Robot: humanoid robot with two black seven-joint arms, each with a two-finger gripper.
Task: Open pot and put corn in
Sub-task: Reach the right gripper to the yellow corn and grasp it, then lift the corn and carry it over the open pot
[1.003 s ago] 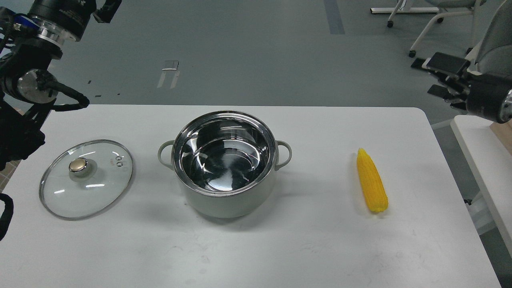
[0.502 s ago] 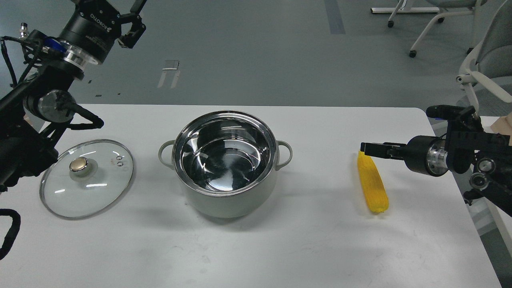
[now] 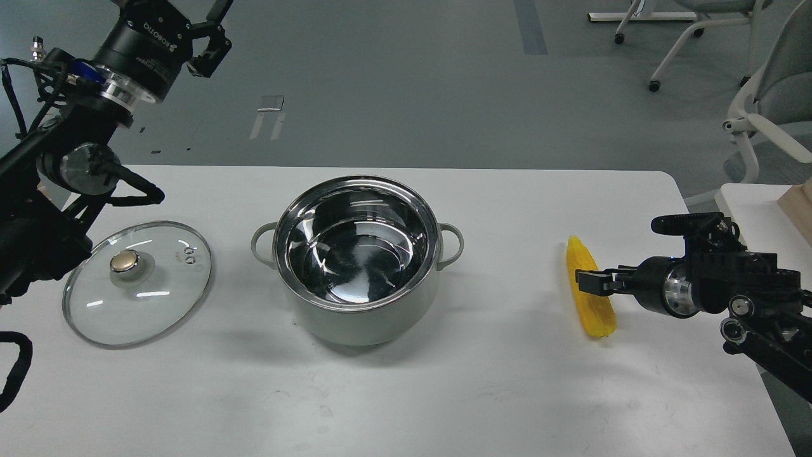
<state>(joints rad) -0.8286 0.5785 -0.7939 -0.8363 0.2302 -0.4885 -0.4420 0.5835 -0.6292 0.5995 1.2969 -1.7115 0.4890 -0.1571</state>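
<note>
My right hand (image 3: 590, 284) had dropped from the corn's (image 3: 589, 298) tip to its middle, so the grasp seemed close. Seen side-on, I could not tell its opening or whether it touched. The corn lay on the tabletop (image 3: 444, 393), well right of the open pot (image 3: 356, 260). Farther off, my left hand (image 3: 209, 38) stayed raised, fingers apart, empty.
</note>
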